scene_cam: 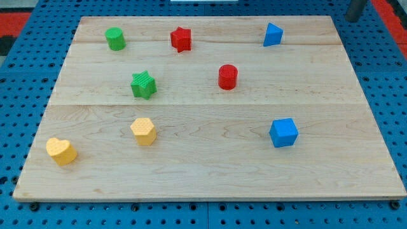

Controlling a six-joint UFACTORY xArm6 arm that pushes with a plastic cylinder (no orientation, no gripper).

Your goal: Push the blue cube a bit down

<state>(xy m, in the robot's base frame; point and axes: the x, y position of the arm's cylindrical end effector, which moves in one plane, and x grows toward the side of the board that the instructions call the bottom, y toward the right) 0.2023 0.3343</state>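
Sitting below my tip (352, 19): nothing

Bright, even overhead light — sharp focus, faint sheen on the wooden board (210, 172), blocks casting only small soft shadows.

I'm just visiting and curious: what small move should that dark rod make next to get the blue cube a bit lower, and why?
Probably bring my tip down-left to just above the blue cube. My tip sits off the wooden board at the view's top right, far from the cube, and pushing it down needs contact on its upper side, steering clear of the blue triangular block.
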